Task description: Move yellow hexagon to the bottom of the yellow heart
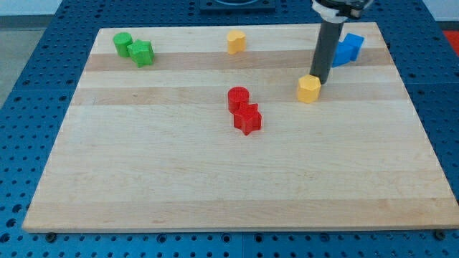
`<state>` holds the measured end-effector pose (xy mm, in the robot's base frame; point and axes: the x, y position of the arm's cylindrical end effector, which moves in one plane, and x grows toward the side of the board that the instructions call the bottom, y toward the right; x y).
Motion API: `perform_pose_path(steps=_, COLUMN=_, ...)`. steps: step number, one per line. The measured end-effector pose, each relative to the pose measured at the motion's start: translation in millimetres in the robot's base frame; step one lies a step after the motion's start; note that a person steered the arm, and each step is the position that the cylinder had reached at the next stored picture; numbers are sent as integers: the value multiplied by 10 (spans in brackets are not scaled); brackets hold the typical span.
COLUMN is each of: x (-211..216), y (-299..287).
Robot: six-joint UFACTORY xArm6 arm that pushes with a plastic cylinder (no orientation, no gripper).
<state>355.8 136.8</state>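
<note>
The yellow hexagon point(309, 89) lies right of the board's centre. The yellow heart point(236, 41) lies near the view's top edge, up and to the left of the hexagon. My tip point(320, 79) is at the end of the dark rod, touching or nearly touching the hexagon's upper right side.
A blue block point(349, 49) lies behind the rod at the top right. A red cylinder point(238, 97) and a red star point(247, 120) sit together at centre. A green cylinder point(122, 44) and a green star-like block point(142, 53) lie at the top left. The wooden board point(215, 186) has edges all round.
</note>
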Motion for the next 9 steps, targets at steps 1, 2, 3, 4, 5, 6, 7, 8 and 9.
perform_pose_path(steps=1, x=0, y=-164)
perform_pose_path(steps=2, x=-2, y=-272)
perform_pose_path(steps=3, x=-169, y=-275)
perform_pose_path(steps=4, x=-318, y=-54)
perform_pose_path(steps=5, x=-227, y=154)
perform_pose_path(steps=6, x=151, y=99)
perform_pose_path(steps=7, x=470, y=-27)
perform_pose_path(steps=8, x=478, y=-27)
perform_pose_path(steps=9, x=442, y=-28)
